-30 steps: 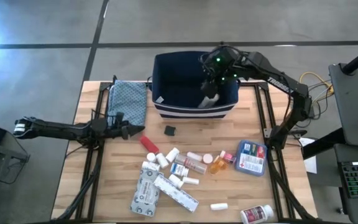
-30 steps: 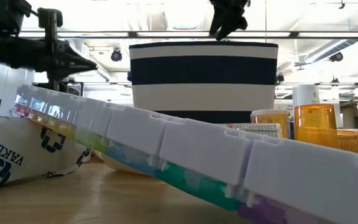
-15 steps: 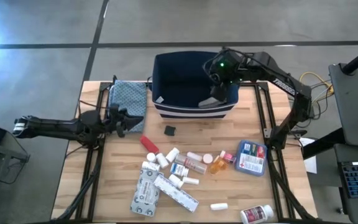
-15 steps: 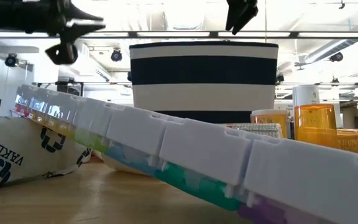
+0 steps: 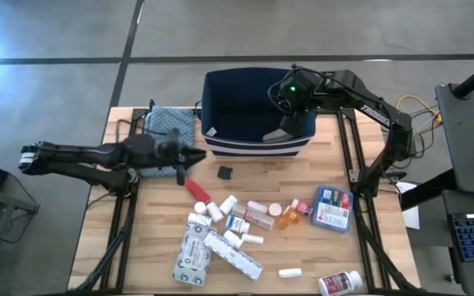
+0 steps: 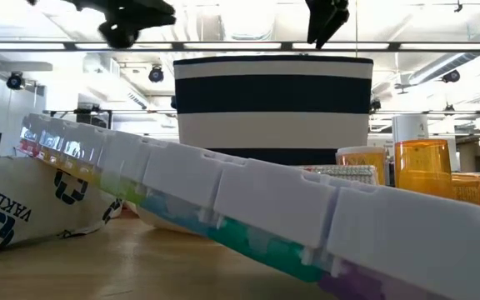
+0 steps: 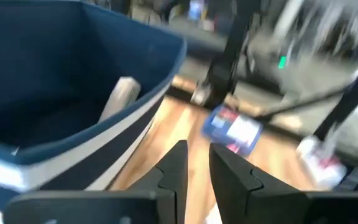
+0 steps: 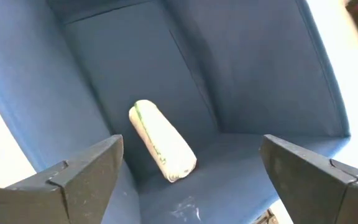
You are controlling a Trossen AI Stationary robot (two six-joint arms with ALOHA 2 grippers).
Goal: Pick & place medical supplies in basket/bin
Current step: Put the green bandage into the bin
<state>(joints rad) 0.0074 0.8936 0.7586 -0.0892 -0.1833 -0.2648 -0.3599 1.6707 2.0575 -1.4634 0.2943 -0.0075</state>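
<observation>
Right gripper [image 5: 289, 105] over the far right part of the navy bin [image 5: 218, 99], jaws spread wide and holding nothing. Between its fingers [image 8: 82, 171] in the right wrist view, a white roll-shaped item [image 8: 162, 141] with a thin green line, lying on the bin floor, clear of the jaws.

Left gripper [image 5: 189, 156] out over the worktop [image 5: 160, 232], just in front of the bin's near left corner and beside the folded teal cloth [image 5: 171, 130]. Jaws nearly pressed together (a narrow slit between them in the left wrist view), nothing pinched. Fingers [image 7: 176, 169] aimed along the bin's striped side wall, with a blue-and-white packet [image 7: 235, 130] on the wood beyond.

Remaining supplies scattered on the near half of the worktop:
- red tube [image 5: 196, 189] just below the left gripper
- small dark object [image 5: 225, 172] near the bin's front
- white pill bottles [image 5: 225, 204] clustered mid-worktop
- orange vial [image 5: 288, 217] to their right
- flat blue-and-red packet [image 5: 332, 207] further right
- white cartons [image 5: 192, 249] toward the near edge
- one bottle with a red label [image 5: 341, 284] at the near right corner

Low view: striped bin [image 6: 272, 107] upright behind a white pill organiser [image 6: 223, 200], both arms dark shapes above.
</observation>
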